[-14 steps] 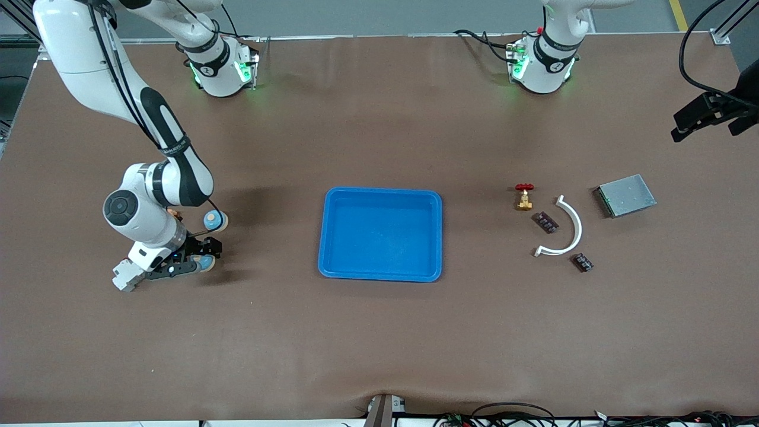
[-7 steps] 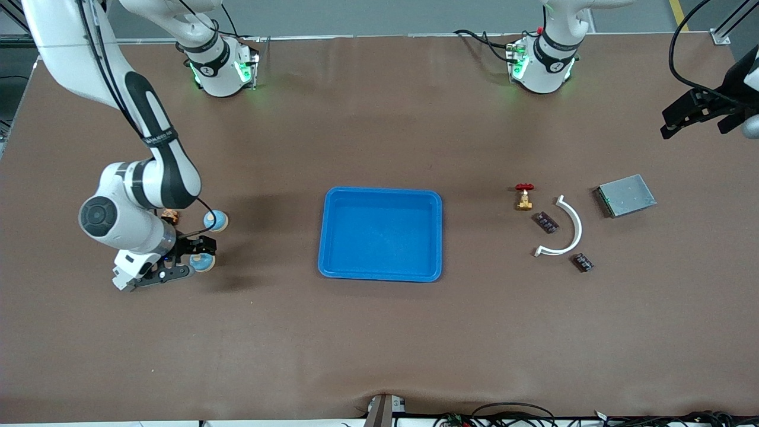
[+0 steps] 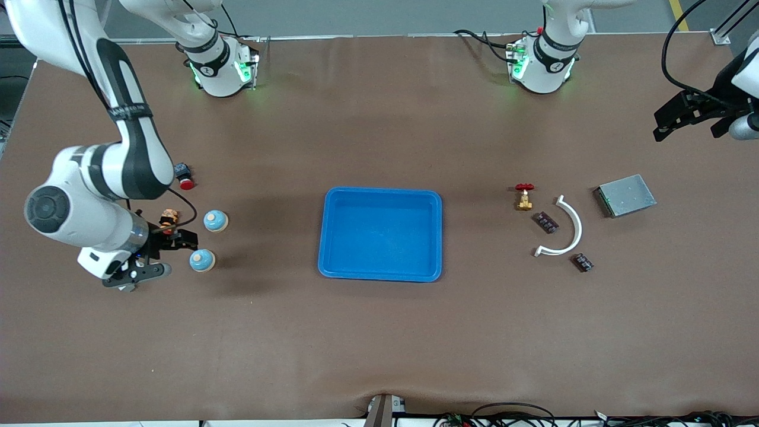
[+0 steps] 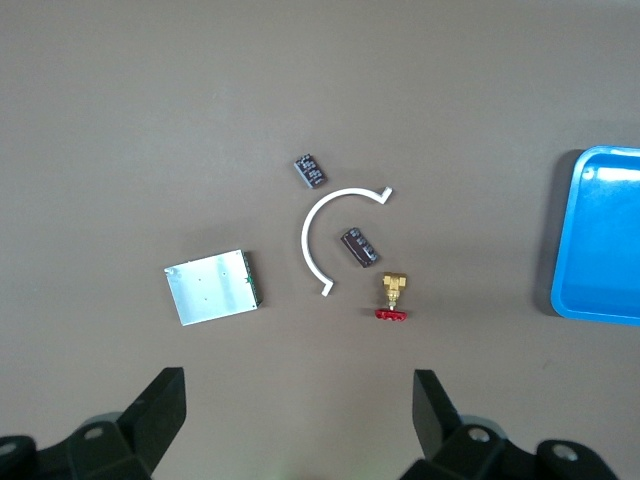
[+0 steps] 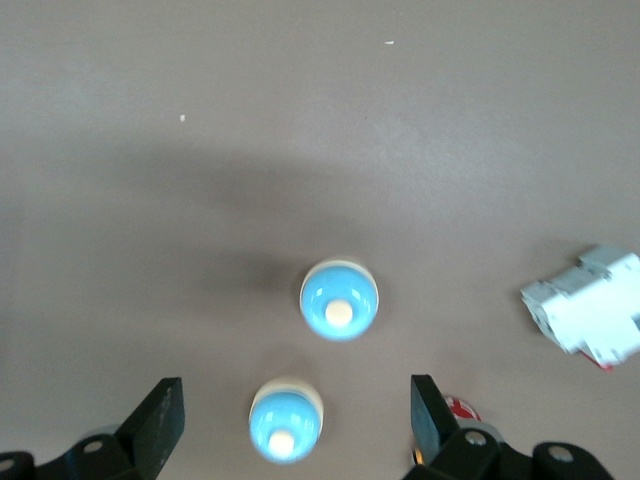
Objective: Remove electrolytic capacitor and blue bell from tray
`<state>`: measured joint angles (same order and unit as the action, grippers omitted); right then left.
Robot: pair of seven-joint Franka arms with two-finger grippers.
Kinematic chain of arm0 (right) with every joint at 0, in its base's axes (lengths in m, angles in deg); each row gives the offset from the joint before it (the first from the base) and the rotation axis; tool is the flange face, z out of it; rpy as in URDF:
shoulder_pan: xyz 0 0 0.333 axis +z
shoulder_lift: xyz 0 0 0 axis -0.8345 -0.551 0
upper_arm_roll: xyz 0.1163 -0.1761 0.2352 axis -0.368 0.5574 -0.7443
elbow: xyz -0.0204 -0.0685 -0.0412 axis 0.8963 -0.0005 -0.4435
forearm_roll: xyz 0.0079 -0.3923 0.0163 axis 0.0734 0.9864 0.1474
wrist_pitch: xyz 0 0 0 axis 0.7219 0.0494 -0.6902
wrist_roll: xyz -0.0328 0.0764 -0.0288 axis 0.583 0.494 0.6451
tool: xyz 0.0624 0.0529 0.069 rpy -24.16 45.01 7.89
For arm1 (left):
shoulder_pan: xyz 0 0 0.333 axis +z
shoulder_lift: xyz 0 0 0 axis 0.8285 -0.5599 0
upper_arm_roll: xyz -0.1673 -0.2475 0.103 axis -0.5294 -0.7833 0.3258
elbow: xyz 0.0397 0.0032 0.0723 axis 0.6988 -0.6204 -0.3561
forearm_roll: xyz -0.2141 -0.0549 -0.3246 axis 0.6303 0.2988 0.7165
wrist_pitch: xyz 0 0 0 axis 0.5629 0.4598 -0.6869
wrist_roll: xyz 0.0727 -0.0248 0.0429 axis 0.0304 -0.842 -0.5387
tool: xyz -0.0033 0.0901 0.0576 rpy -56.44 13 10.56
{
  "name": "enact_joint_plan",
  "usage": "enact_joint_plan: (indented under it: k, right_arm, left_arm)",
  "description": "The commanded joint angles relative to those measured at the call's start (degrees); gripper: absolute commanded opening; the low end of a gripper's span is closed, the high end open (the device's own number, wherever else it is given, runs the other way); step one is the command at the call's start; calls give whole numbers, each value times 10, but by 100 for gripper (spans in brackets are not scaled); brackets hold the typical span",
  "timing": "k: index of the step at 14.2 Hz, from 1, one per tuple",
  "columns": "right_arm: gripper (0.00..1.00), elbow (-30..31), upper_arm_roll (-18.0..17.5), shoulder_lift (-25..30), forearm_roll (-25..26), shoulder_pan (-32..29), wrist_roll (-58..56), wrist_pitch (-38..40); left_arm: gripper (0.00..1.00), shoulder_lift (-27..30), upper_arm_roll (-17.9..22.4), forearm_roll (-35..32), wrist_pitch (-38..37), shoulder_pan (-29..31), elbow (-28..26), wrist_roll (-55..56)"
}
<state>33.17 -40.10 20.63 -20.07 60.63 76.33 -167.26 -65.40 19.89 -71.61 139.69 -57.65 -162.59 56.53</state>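
A: Do we see any label or writing on the parts?

B: We cannot read any. The two capacitors, one (image 3: 545, 222) inside the white arc (image 3: 568, 228) and one (image 3: 583, 262) nearer to the front camera, show only pale marks too small to read. The grey metal box (image 3: 626, 195) is plain on top.

A: Where are the bells?

B: Both blue bells (image 3: 215, 220) (image 3: 202, 260) stand toward the right arm's end of the table, well apart from the blue tray (image 3: 325, 237) in the middle. A small orange part (image 3: 169, 217) and a red button (image 3: 184, 179) lie close by.

A: And the grippers?

B: The right gripper (image 3: 165, 255) hangs just beside the nearer bell, jaws spread wide, holding nothing. The left gripper (image 3: 688, 115) is up at the table edge of its own end, also wide open and empty.

A: Room to move?

B: We see bare brown table (image 3: 379, 344) between the tray and both groups, and all along the near edge.
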Motion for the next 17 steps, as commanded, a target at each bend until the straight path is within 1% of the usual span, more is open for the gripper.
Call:
enact_joint_plan:
  k: [1, 2, 4, 6, 9, 10, 12, 17]
  right_arm:
    - [100, -47, -4, 36, -6, -9, 28, 94]
    - [100, -73, -4, 40, -6, -9, 40, 133]
    - [100, -113, 0, 55, 1, -11, 71, 195]
    - [100, -125, 15, 75, 10, -11, 71, 229]
    - [100, -125, 33, 123, 12, -13, 71, 243]
    - [100, -125, 28, 132, 11, -33, 72, 248]
    - [100, -125, 5, 147, 10, -64, 74, 259]
    - [100, -125, 5, 181, 4, -61, 122, 279]
  left_arm:
    - [100, 13, 1, 12, -5, 6, -7, -13]
    - [100, 13, 1, 16, -5, 6, -6, -4]
    - [100, 12, 6, 49, -5, 7, -3, 7]
    - [100, 14, 6, 49, -8, 13, -1, 6]
    - [100, -1, 5, 36, -11, 11, 11, 14]
    - [100, -2, 3, 31, -11, 12, 11, 24]
    - [100, -2, 3, 31, -17, 11, 12, 37]
    - [100, 1, 2, 27, -41, 11, 17, 45]
